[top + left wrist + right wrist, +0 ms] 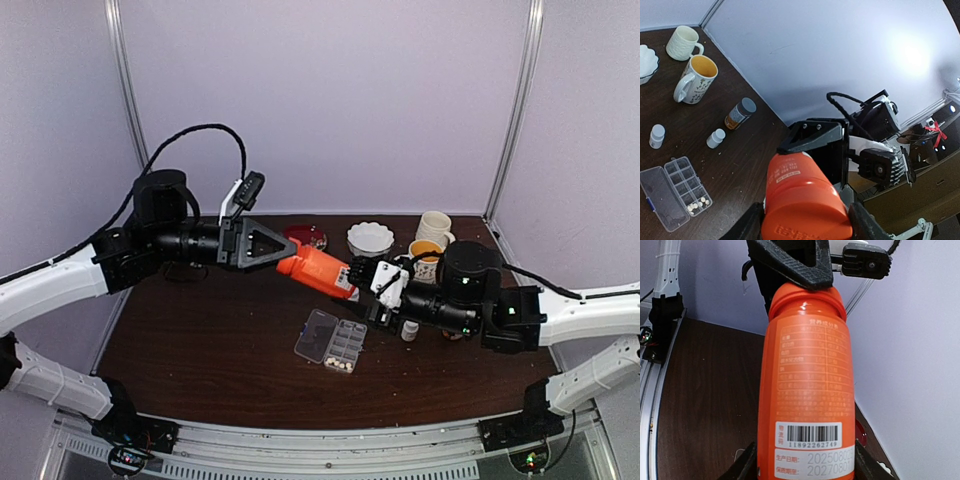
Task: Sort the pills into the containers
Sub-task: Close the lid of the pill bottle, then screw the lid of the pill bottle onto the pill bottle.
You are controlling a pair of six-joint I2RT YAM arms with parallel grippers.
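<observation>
1. Lower centre, the pill box (316, 334) lies open on the worktop (200, 350); pills (340, 365) sit in its nearest cells (350, 338);
2. Mid-frame, my left tool (285, 262) and right tool (358, 278) each clench one end of the orange bottle (318, 270);
3. Upper centre, a white bowl (370, 238) and mugs (433, 226).

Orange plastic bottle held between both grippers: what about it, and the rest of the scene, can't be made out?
Cap of the orange plastic bottle: right wrist view, covered by the left gripper.
Its contents: every view, opaque wall.
Count of the tiny whitish pills in the clear plastic pill box: too small, top and left wrist views.
Fingertips of the right gripper: right wrist view, cut off by the bottom edge.
</observation>
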